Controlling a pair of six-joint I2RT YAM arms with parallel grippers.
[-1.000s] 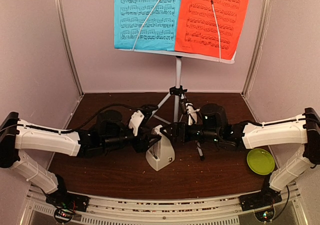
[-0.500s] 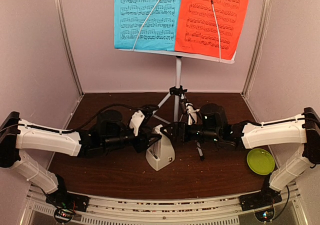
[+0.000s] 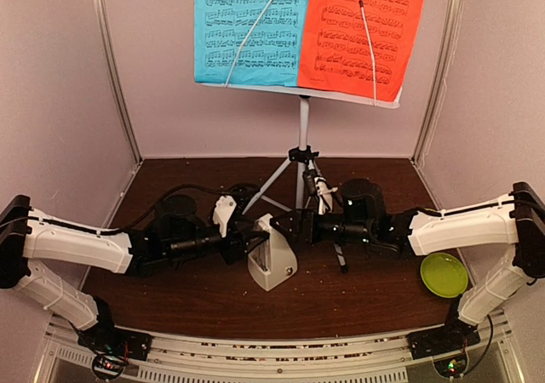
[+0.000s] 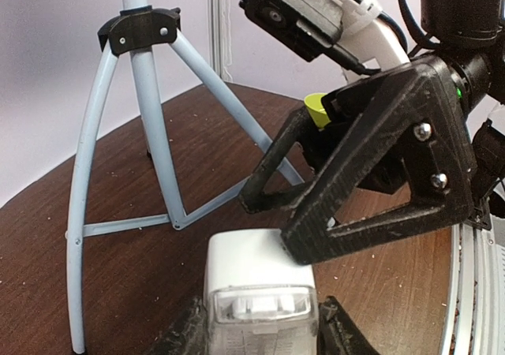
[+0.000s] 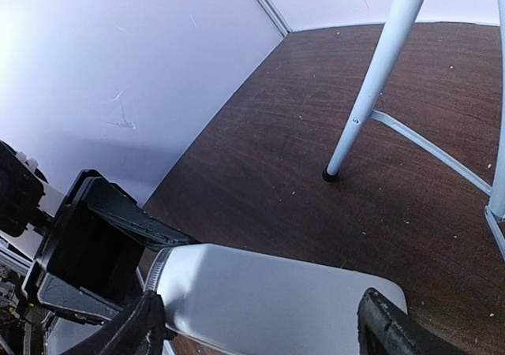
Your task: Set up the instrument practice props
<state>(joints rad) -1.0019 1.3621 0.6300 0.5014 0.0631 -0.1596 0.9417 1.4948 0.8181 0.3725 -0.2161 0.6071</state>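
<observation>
Metronome [image 3: 272, 262] upright between the fingers of the left gripper [image 4: 260, 333], which appear clamped on its upper sides, probably to steady it; right gripper [image 4: 272, 225] spread wide, one fingertip at the metronome's top, the other clear of it, contact uncertain; likely poised to work on the top. Beyond both sets of fingers, the music stand [image 3: 301, 136] carries the blue sheet [image 3: 247, 25] and the red-orange sheet [image 3: 362, 30].

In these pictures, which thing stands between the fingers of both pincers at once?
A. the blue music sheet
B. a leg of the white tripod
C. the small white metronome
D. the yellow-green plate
C: the small white metronome shows between the fingers of the left pincer in the left wrist view and of the right pincer in the right wrist view; the yellow-green plate lies apart, by the right arm.
</observation>
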